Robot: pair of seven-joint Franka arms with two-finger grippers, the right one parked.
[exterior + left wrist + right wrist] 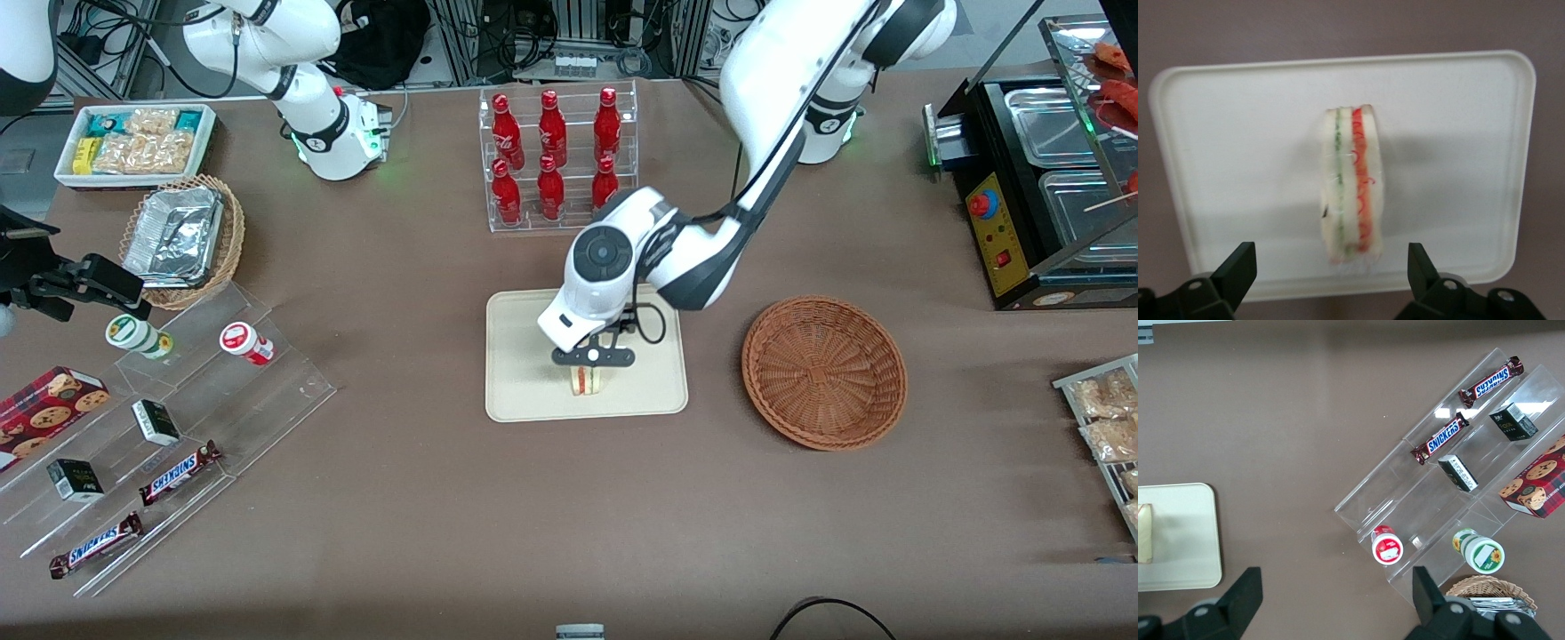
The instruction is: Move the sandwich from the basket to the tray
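Small triangular pale-bread sandwich [1351, 183] with red and green filling is resting on the flat cream rectangular tray [524, 400]. Black two-finger tool [1331, 267] is hovering directly above it, fingers [1238, 267] spread wide, gripping nothing; sandwich's long axis is running between them. Reddish-brown wicker basket [824, 372] is sitting empty.

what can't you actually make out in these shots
- Front view: most of the sandwich on the tray is hidden under the open claw above it.
- Right wrist view: the frame edge cuts off the sandwich.
- Front view: the basket shows only bare wicker.
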